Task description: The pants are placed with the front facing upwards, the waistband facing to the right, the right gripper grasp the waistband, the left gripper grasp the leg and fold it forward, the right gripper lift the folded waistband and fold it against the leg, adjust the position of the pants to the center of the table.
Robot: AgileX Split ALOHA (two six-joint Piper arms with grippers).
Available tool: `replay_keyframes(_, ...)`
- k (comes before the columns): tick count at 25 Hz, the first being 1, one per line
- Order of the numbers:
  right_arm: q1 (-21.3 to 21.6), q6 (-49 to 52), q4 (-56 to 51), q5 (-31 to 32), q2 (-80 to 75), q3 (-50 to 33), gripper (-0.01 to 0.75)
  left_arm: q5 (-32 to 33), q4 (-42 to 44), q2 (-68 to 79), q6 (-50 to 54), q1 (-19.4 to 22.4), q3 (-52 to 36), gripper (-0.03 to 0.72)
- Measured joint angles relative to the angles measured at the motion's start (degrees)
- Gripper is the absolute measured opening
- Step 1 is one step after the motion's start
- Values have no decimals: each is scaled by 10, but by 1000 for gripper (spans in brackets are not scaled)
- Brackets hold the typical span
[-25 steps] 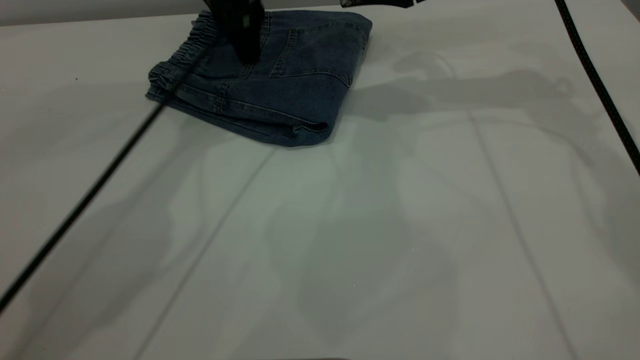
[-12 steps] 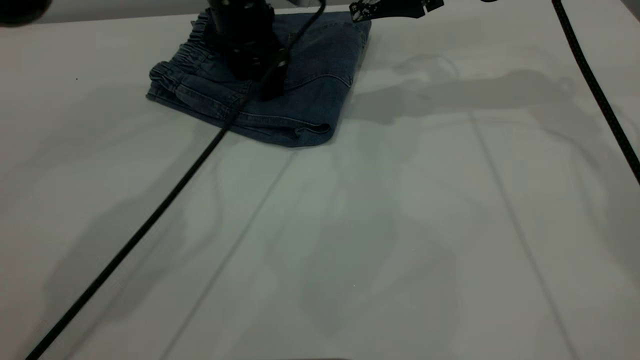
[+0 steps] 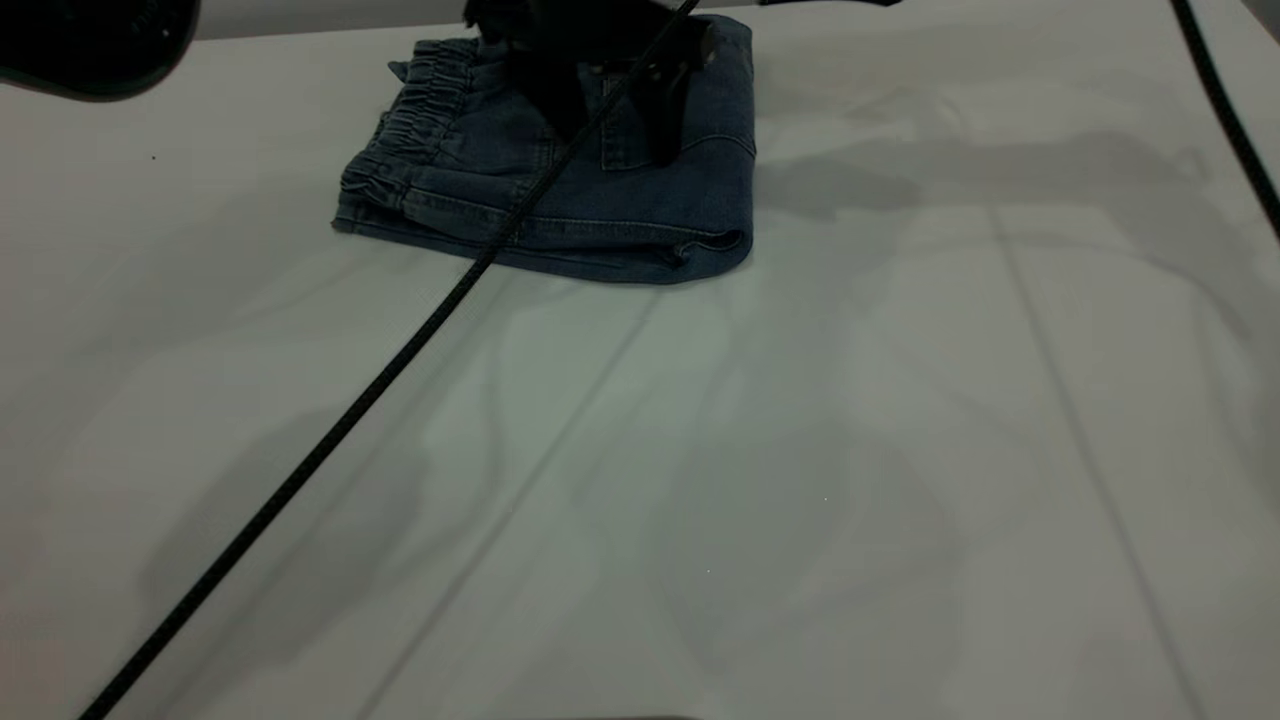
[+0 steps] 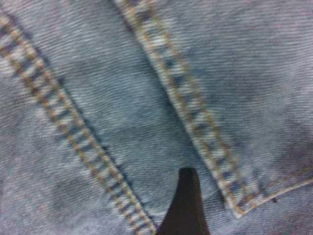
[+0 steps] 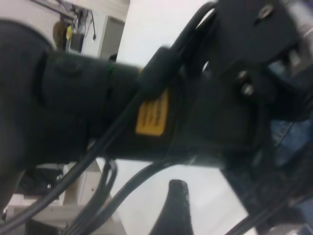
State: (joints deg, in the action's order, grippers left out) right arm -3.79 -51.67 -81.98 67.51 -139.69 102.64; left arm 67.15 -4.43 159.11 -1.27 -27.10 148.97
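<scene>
- Exterior view, far left: a dark rounded shape (image 3: 95,45) sits at the top corner, over the table's (image 3: 800,480) back edge; I cannot tell what it is.
- A thin black cable (image 3: 330,435) runs slantwise from the near left edge up to the pants, crossing otherwise bare tabletop.
- Left of the pants the table is open, and the whole near half is wide free surface.
- The pants (image 3: 600,215) lie folded into a compact bundle near the far edge, left of the middle. The back edge of the table is just behind them.
- The waistband (image 3: 420,110) forms the bundle's left end, ruched and darker. The folded leg hem (image 3: 700,250) closes the near right corner.
- The left gripper (image 3: 610,110) stands on top of the bundle, its two fingers spread and their tips resting on the denim beside the back pocket (image 3: 625,145).
- In the left wrist view one dark fingertip (image 4: 186,205) lies against the denim between two lines of tan stitching (image 4: 73,132).
- Right of the pants the table is open out to a second cable (image 3: 1225,110) near the right edge.
- The right gripper (image 5: 171,210) shows only one dark fingertip in the right wrist view, raised and facing the left arm's black body (image 5: 122,107); whether it is spread or closed I cannot tell.
</scene>
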Motion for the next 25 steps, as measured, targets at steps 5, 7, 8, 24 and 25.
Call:
replay_keyframes(5, 14, 5, -1, -1, 0, 0, 587, 0, 12, -1, -41, -1, 1, 579)
replay_keyframes(7, 17, 6, 4, 0, 0, 0, 587, 0, 32, -5, -44, -1, 1, 579)
replay_keyframes(8, 17, 8, 12, 0, 3, 0, 587, 0, 44, -11, -44, -1, 1, 579)
replay_keyframes(24, 17, 251, 385, 23, 308, 0, 587, 0, 108, -243, -36, 0, -66, 579)
replay_keyframes(25, 15, 273, 406, 24, 331, -1, 587, 0, 109, -266, -35, 0, -95, 579)
